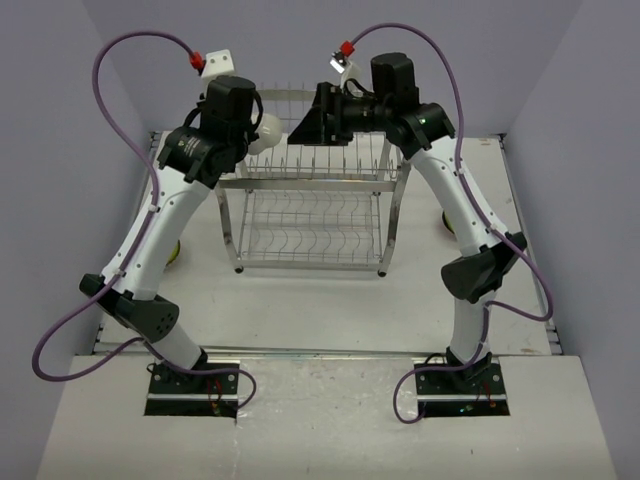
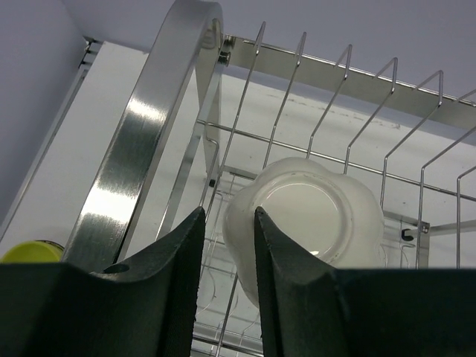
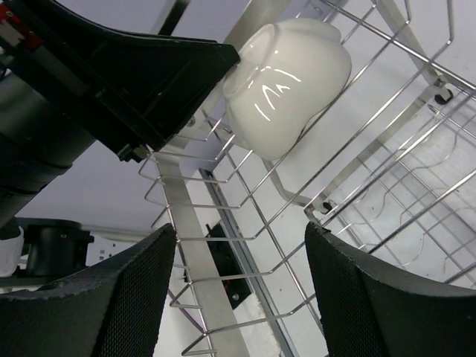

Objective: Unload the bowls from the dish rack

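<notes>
The chrome wire dish rack (image 1: 310, 215) stands mid-table. One white bowl (image 1: 270, 132) leans tilted in the dividers at the upper tier's far left corner. It also shows in the left wrist view as the bowl (image 2: 316, 212), and in the right wrist view as the bowl (image 3: 286, 71). My left gripper (image 2: 229, 212) is right at its rim. One fingertip (image 2: 260, 223) overlaps the bowl's edge, and a gap shows beside the wall, so the jaws stand partly open. My right gripper (image 3: 238, 227) hangs wide open over the upper tier's wires (image 3: 297, 186), holding nothing.
A lime green bowl (image 1: 172, 252) sits on the table left of the rack, half hidden by the left arm; it is also visible in the left wrist view (image 2: 30, 251). A pale yellowish object (image 1: 443, 222) lies right of the rack behind the right arm. The rack's shiny post (image 2: 149, 141) is close to my left fingers.
</notes>
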You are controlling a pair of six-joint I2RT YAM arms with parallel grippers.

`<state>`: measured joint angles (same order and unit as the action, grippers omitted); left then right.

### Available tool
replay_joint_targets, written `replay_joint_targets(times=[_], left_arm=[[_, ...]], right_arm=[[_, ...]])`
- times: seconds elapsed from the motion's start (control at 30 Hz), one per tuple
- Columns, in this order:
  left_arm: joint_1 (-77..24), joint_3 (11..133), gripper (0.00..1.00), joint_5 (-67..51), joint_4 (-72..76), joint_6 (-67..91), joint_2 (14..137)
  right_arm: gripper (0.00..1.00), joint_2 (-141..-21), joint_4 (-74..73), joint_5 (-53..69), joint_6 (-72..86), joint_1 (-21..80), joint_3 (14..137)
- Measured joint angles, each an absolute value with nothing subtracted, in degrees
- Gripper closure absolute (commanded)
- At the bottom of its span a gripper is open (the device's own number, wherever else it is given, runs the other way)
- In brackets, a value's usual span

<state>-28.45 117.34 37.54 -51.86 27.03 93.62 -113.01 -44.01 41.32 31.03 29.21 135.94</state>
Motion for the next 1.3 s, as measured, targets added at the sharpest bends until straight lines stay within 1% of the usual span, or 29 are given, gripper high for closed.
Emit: replay_joint_targets(times=[0.23, 0.8, 1.03, 1.3], left_arm=[[-28.1, 117.3, 0.67, 37.1, -51.7, 27.0, 93.6], [-28.1, 116.9, 0.68, 34.7, -50.9, 27.0, 93.6], [-27.6, 115.2, 0.69, 34.0, -49.2, 27.0, 92.7], [-26.7, 114.0, 0.73, 33.4, -48.1, 27.0, 91.8]], right_arm=[[0.29, -115.4, -38.3, 46.0, 34.4, 29.2, 136.8], [0.29, -121.4, -28.4, 49.1, 42.4, 29.3, 136.6], [0.29, -121.4, -28.3, 49.0, 42.4, 29.3, 136.6], [0.28, -121.4, -28.3, 48.8, 42.2, 29.4, 136.6]])
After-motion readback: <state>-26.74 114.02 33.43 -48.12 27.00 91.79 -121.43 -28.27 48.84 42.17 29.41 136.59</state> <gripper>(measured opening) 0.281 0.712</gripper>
